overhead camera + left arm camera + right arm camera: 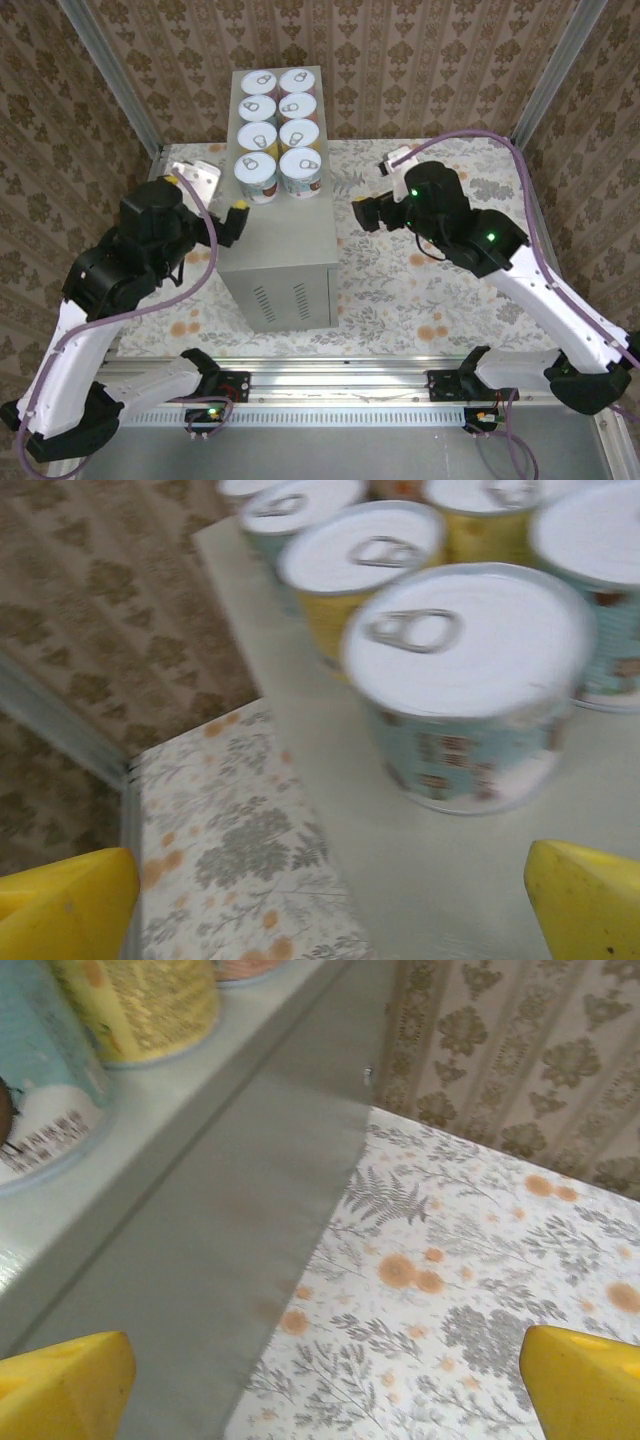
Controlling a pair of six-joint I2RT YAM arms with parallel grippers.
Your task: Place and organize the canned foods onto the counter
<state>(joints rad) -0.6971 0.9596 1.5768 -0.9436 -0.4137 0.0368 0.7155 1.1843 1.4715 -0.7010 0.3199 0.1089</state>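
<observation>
From above, the left gripper (206,193) is spread wide and empty, just beside the counter's (285,250) left edge, near the front cans. The right gripper (372,190), also spread and empty, hangs off the counter's right side. All eight cans (278,125) stand upright in two rows of four at the counter's far end.

Left wrist: the yellow fingertips (65,905) are splayed with nothing between them. A teal can (470,680) stands just ahead on the counter top (450,880), with more cans behind it. The floral floor (220,850) lies lower left.

Right wrist: the fingertips (585,1380) are wide apart and grip nothing. The counter's side wall (220,1260) rises ahead-left. A yellow can (140,1000) sits near its top edge. The floor (450,1290) lies to the right.
</observation>
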